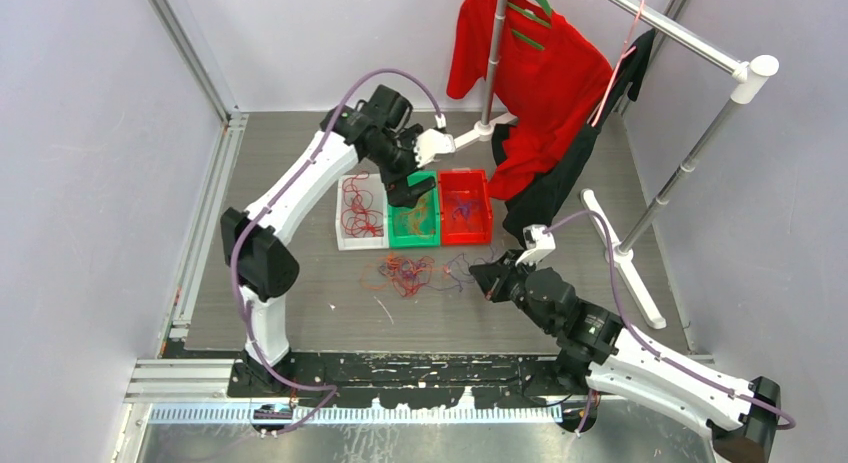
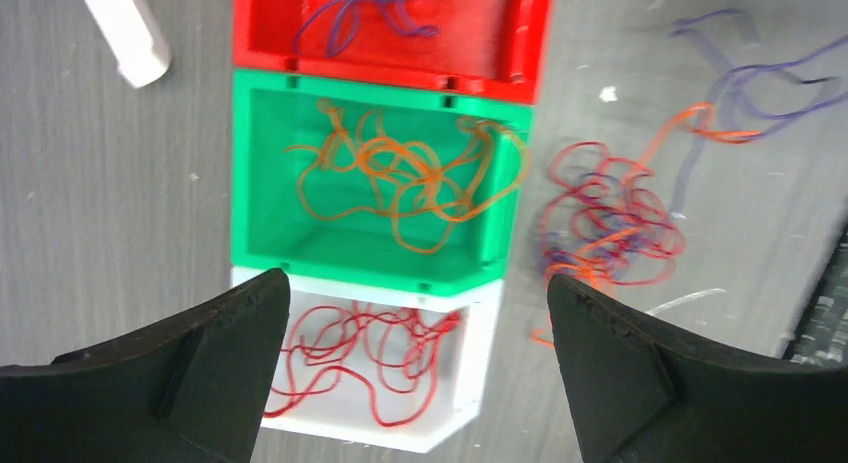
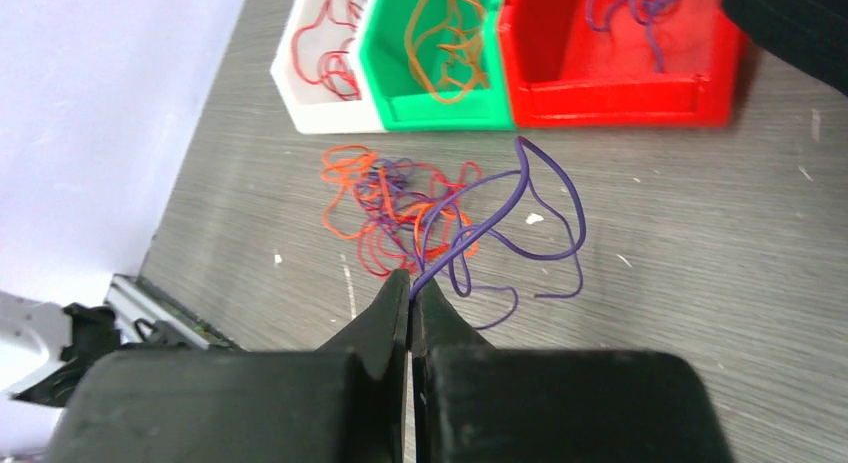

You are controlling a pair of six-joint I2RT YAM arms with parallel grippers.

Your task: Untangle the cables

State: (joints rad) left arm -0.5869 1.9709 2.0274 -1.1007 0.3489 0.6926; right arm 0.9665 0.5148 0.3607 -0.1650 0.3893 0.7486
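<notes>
Right tool pinching purple cable, red bin cropped

Open tabletop left of cables; bins behind

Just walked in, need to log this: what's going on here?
The right gripper is shut on a thin purple wire loop at the mixed red, orange and purple tangle on the table. The left gripper hangs open over the green plastic bin of orange wires. The white bin holds red wires, the red bin purple wires.
</notes>
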